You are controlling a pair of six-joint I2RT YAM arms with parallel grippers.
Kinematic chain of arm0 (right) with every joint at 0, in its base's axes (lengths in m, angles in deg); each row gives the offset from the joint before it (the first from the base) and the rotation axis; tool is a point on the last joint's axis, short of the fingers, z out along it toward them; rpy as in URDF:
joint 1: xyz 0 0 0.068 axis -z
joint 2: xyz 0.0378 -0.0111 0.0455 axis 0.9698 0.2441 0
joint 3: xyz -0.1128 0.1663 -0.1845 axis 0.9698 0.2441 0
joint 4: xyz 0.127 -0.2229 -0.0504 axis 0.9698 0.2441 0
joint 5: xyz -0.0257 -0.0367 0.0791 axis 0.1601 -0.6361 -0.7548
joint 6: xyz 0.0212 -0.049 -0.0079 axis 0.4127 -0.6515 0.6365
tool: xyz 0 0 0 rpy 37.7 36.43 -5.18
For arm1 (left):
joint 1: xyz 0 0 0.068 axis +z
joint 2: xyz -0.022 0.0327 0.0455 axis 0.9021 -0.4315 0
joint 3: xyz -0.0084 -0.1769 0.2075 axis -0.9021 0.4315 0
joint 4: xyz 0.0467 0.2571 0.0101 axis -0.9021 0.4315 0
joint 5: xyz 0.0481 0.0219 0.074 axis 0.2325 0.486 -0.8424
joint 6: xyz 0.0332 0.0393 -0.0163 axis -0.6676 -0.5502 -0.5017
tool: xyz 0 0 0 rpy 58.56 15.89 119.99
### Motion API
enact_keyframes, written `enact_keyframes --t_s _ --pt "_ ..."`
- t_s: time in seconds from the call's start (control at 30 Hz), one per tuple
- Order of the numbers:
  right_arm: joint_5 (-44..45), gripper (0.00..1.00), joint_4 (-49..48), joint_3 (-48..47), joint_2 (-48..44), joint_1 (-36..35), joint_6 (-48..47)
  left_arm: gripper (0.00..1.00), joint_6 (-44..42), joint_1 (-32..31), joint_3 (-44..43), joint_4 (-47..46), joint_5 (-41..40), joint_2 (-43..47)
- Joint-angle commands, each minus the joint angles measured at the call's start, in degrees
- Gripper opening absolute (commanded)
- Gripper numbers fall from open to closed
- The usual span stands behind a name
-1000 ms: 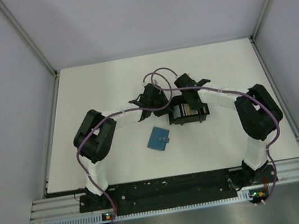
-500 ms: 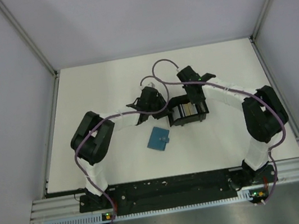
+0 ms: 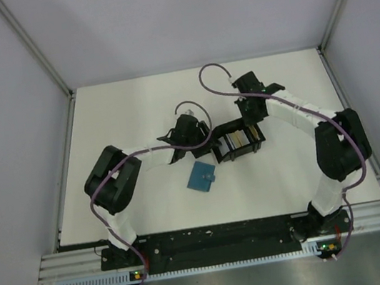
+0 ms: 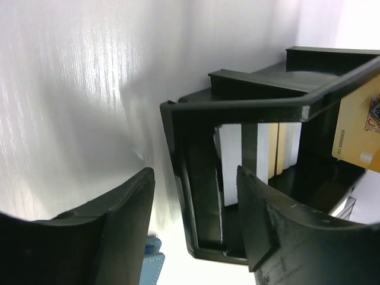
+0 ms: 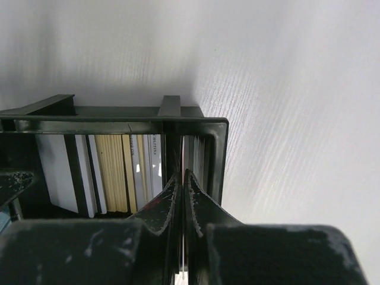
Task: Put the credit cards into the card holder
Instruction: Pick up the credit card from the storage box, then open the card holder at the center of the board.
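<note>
The black tray [image 3: 238,154] holds several credit cards [image 3: 236,140] standing on edge, white, silver and orange-yellow; they also show in the right wrist view [image 5: 113,172] and the left wrist view [image 4: 228,160]. My right gripper [image 3: 250,123] [image 5: 182,178] is shut on a thin card's edge, above the tray's right end. The left wrist view shows that orange-yellow card [image 4: 357,127] raised over the tray. My left gripper [image 3: 209,148] [image 4: 196,208] is open, its jaws straddling the tray's left wall [image 4: 178,178]. The teal card holder [image 3: 200,175] lies shut on the table in front of the tray; a corner shows [image 4: 151,267].
The white table [image 3: 122,124] is enclosed by grey walls, with metal rails along its left and right edges. Purple cables loop above both wrists near the tray.
My right gripper has moved back and up from the tray with a card pinched in it. My left gripper has shifted slightly left and nearer, to the tray's left end.
</note>
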State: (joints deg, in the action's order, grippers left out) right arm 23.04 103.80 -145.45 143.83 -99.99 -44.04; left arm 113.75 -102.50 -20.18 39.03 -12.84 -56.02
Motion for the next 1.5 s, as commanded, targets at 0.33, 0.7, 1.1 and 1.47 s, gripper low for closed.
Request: enact_keyframes --t_s 0.33,0.7,1.1,1.47 --pt "-19.61 0.00 -3.76 2.23 -16.76 2.85 8.62 0.98 -7.43 0.18 2.70 11.70 -13.90 17.73" --pt "-6.28 0.00 -21.77 16.74 -20.39 -21.13 33.76 0.98 -6.82 11.69 24.39 18.39 -16.29 39.79" --pt "3.48 0.00 -25.04 11.83 -4.04 -29.84 36.07 0.98 -4.70 11.70 35.40 20.51 -17.17 51.23" --pt "9.46 0.00 -20.91 15.33 -5.52 -31.51 34.75 0.98 -6.72 11.61 36.01 17.61 -15.06 50.35"
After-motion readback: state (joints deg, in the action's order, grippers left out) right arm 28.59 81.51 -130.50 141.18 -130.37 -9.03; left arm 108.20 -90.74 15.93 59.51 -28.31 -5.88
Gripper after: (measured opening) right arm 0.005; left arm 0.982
